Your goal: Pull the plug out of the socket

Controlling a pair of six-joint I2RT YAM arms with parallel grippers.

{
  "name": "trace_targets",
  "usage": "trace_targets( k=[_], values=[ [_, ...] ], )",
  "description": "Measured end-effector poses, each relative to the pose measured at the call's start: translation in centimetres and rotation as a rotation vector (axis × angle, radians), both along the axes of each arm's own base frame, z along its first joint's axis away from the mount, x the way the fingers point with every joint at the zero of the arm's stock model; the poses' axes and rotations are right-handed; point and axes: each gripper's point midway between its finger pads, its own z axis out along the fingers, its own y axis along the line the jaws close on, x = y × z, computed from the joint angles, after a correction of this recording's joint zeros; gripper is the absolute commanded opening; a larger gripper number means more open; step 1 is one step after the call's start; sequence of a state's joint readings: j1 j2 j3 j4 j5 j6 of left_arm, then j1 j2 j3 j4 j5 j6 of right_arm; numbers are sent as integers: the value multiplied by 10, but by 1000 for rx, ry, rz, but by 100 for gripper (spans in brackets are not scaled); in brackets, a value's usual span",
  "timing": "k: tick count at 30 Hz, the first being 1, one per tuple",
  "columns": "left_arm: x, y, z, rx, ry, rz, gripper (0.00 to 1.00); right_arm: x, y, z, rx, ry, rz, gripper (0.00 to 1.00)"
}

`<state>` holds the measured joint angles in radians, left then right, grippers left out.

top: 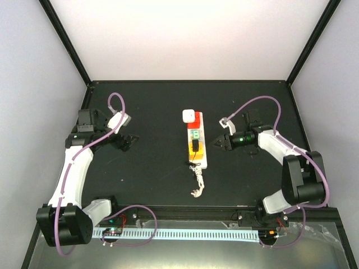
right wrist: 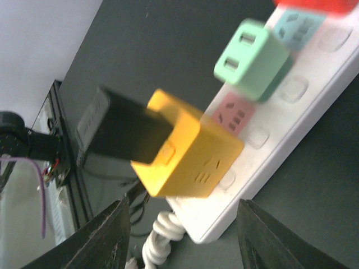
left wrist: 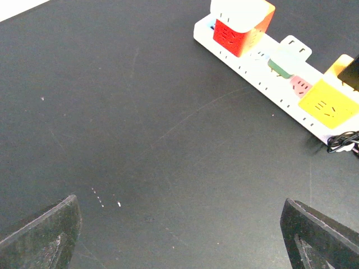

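The power strip (top: 197, 152) lies mid-table (top: 146, 174), running near to far. The plug (top: 194, 145) stands in an adapter (right wrist: 190, 151) on its near part, and the cord (top: 197, 182) lies coiled before its near end. My right gripper (top: 215, 143) is just right of the strip, level with the plug. My left gripper (top: 128, 141) is well apart on the left.
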<state>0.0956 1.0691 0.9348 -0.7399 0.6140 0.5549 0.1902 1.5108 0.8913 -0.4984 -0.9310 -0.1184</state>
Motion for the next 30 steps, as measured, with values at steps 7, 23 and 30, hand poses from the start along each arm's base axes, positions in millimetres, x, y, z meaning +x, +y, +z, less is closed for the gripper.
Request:
trace_targets(
  k=[7,23,30],
  values=[
    [1,0,1,1,-8,0,99,-54,-3,-38,34,130,26,66],
    [7,1,15,-3,-41,7,99,-78,32,-69,84,292,129,79],
    [7,1,15,-10,-36,14,99,-84,67,-69,104,247,206,80]
  ],
)
